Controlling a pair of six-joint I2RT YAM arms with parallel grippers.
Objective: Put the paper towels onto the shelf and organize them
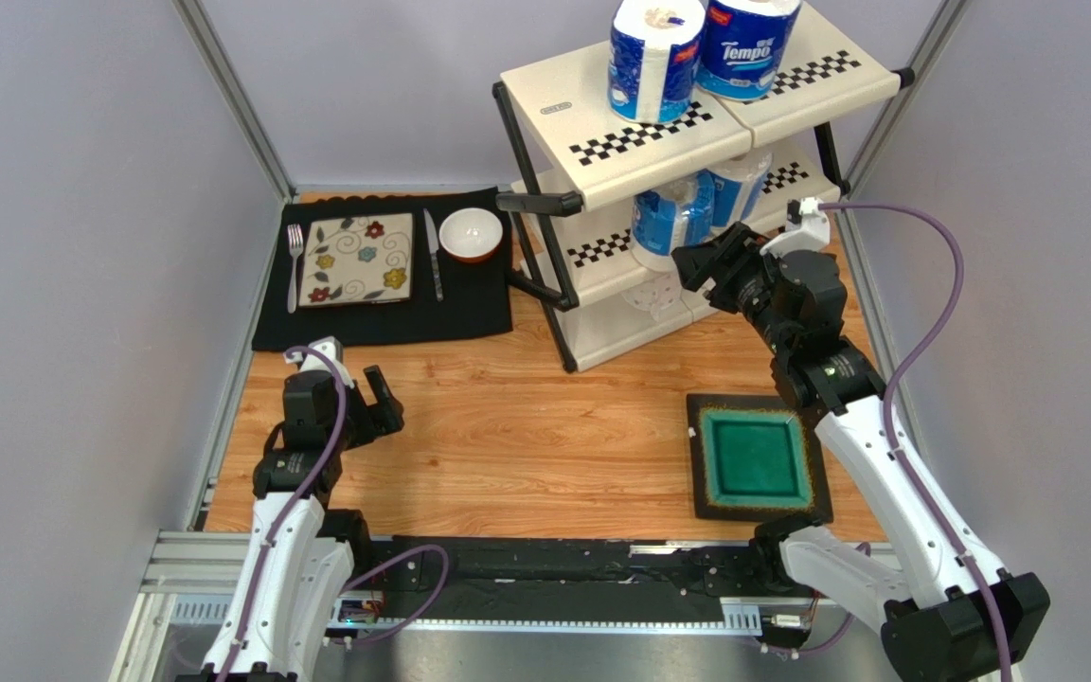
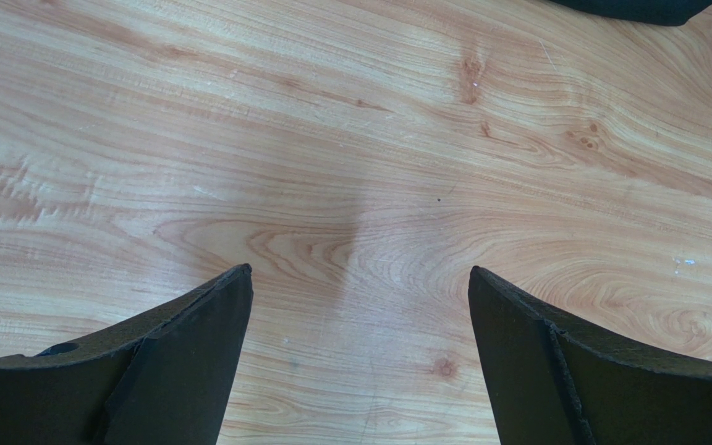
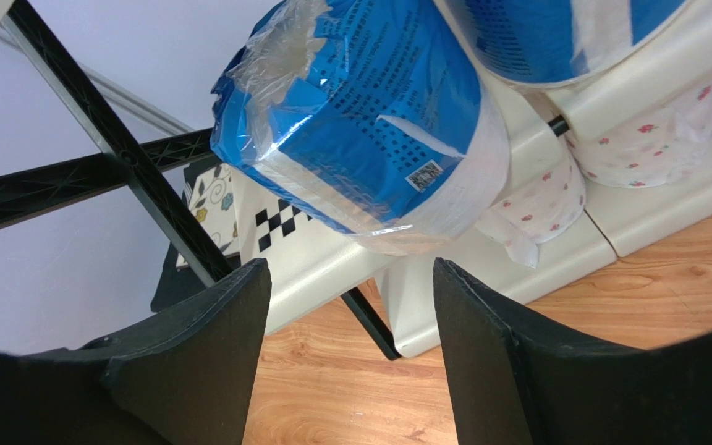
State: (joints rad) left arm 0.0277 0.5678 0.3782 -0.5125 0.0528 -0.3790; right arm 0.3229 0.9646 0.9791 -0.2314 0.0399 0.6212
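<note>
**middle tier being tidied at the far right corner**

the right gripper is being held at the front of the shelf, fingers partly open and nothing between them. a blue-wrapped roll is sitting just ahead on the middle tier, a second blue roll pressed in beside it. a pair of blue rolls is being carried on the top tier and two white rolls on the bottom, so all six look shelved. whether the near roll overhangs the lip cannot be told. any nudge is best being given slow and square on its wrapped side, the black frame being cleared. the left gripper, open and empty, is being hovered over bare counter by the left edge.
</note>
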